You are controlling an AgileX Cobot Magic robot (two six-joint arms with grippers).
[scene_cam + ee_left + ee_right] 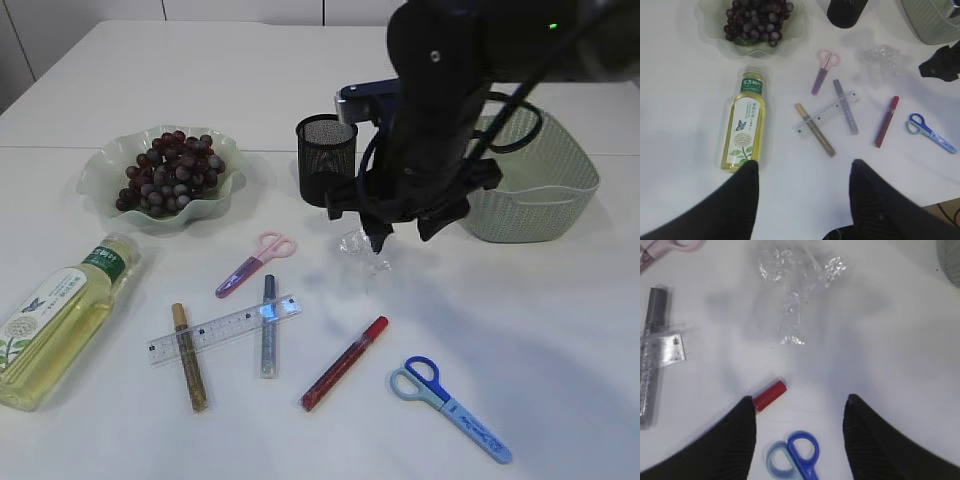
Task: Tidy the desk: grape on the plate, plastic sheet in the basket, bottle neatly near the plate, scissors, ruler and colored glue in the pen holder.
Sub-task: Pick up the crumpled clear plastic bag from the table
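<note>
A white counter (560, 340) holds a scatter of desk items as two robot arms hang above it. The right tool (797, 412), jaws apart and empty, hovers over the crumpled plastic sheet (792, 277), which lies on the counter between the pen holder (326, 158) and the basket (535, 190), clear of both. The left tool (804, 172), jaws likewise apart and empty, hangs above bare counter just below the bottle (744, 131) and the glue sticks. The grapes (170, 172) sit heaped in the wavy green plate (100, 175) at the far left. The bottle, filled with yellow liquid, lies on its side in front of the plate, its green cap pointing toward it. The clear ruler (225, 328) lies at a slant mid-counter, crossing the gold glue stick (189, 357) and the silver glue stick (268, 325); which lies on top cannot be told. The red glue stick (345, 362) lies apart to their right, angled toward the sheet. Pink scissors (257, 262) rest just beyond the ruler, handles toward the pen holder. Blue scissors (450, 407) lie nearest the front edge on the right, handles close to the red stick's upper end. The black mesh pen holder stands upright behind the sheet, and the pale green woven basket stands to its right, partly hidden by the right arm.
</note>
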